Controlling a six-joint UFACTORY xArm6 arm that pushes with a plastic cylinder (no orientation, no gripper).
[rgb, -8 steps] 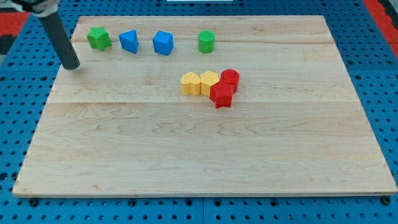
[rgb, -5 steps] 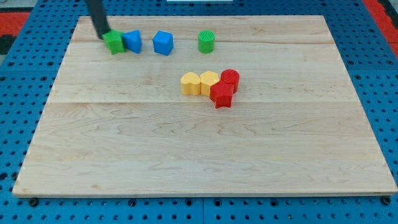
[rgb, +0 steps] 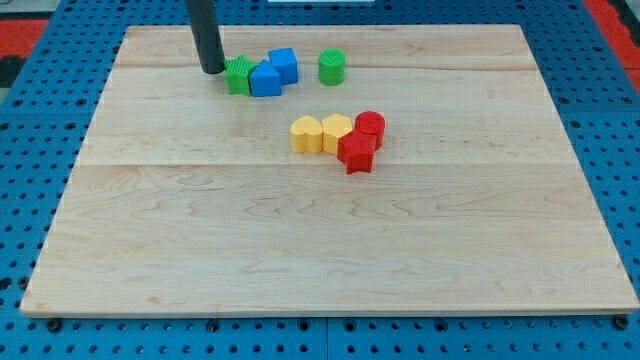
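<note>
My tip (rgb: 212, 69) rests near the view's top left of the wooden board (rgb: 300, 240), just left of a green star block (rgb: 238, 76), touching it or nearly so. The green star presses against a blue block (rgb: 265, 80), and a second blue cube (rgb: 284, 65) sits against that one, up and to the right. A green cylinder (rgb: 332, 66) stands apart further right. Near the middle, two yellow blocks (rgb: 306, 134) (rgb: 336, 130) sit side by side with a red cylinder (rgb: 370, 125) and a red star block (rgb: 356, 153) at their right.
A blue pegboard (rgb: 30, 200) surrounds the board on all sides. A red patch (rgb: 20, 35) shows at the view's top left corner.
My tip has swept from the left edge to the right along the top row. It pushed the green star into the first blue block, which now crowds the second blue cube.
</note>
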